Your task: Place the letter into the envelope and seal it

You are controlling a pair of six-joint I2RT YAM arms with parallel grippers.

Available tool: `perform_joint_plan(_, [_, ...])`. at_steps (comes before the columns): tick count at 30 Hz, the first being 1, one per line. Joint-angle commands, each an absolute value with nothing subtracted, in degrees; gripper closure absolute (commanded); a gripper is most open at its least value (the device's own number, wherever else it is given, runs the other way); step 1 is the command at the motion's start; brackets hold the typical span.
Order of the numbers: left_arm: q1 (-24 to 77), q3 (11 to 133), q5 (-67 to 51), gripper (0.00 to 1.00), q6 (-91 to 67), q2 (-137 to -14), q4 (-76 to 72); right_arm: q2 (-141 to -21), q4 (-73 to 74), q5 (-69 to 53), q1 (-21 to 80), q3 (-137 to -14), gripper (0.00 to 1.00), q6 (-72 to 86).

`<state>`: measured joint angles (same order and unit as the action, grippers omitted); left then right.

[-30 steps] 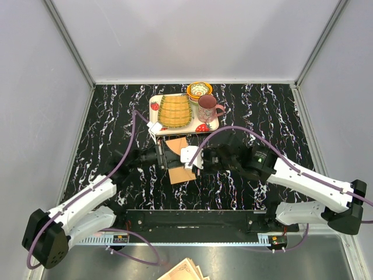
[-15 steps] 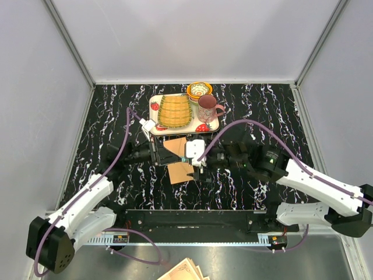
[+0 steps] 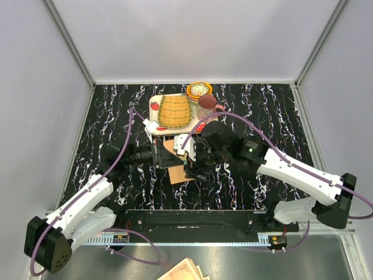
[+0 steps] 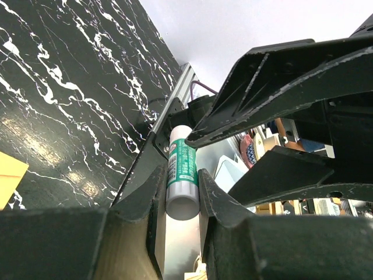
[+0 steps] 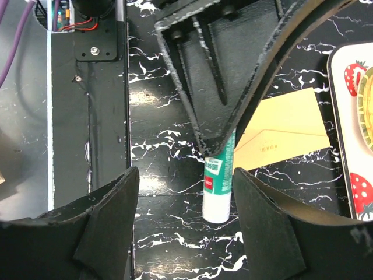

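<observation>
My left gripper (image 4: 182, 195) is shut on a green-and-white glue stick (image 4: 182, 169) and holds it above the table. The stick also shows in the right wrist view (image 5: 218, 181), pointing down beside the orange-tan envelope (image 5: 285, 131). My right gripper (image 5: 183, 230) is open, its jaws wide on either side of the stick's lower end and apart from it. In the top view both grippers, left (image 3: 165, 155) and right (image 3: 191, 158), meet over the envelope (image 3: 180, 174), which lies flat and partly covered. The letter is not in view.
A strawberry-print tray (image 3: 153, 108) stands just behind the envelope, with a woven yellow dish (image 3: 174, 109), a pink mug (image 3: 207, 105) and a patterned bowl (image 3: 199, 89). An ornate paper stack (image 3: 185, 270) lies off the table in front. The black base rail (image 5: 87, 116) runs along the near edge.
My right gripper has swung left and back and turned, closing in on the left gripper and the glue stick. The left gripper has shifted slightly back, still holding the stick.
</observation>
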<state>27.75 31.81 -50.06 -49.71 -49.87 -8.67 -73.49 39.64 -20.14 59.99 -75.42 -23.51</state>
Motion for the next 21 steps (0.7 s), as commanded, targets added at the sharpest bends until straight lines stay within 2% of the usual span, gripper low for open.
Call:
perform_joint_plan(1, [28.39,34.19,-50.45,1.0,-50.36,-49.48,-11.33,-73.91,36.74,-16.18,59.85,-77.87,0.32,-21.62])
perform_joint_plan(6, [28.74,33.75,-50.36,1.0,-51.85,-49.57,-12.83,-75.06,36.39,-16.26,59.85,-77.61,0.44,-22.5])
perform_joint_plan(12, [29.0,34.01,-50.45,1.0,-52.91,-50.27,-14.15,-76.38,35.95,-15.91,59.85,-77.34,0.52,-24.96])
perform_joint_plan(16, [29.35,33.93,-50.27,1.0,-53.09,-50.45,-14.33,-76.46,35.16,-15.12,59.85,-77.17,0.61,-26.01])
perform_joint_plan(18, [29.44,33.84,-50.27,1.0,-53.0,-50.45,-14.15,-76.38,34.72,-14.86,59.77,-76.91,0.73,-26.45])
perform_joint_plan(21, [29.36,33.92,-50.1,1.0,-53.17,-50.36,-14.06,-76.03,34.45,-14.41,59.85,-76.12,0.78,-27.51])
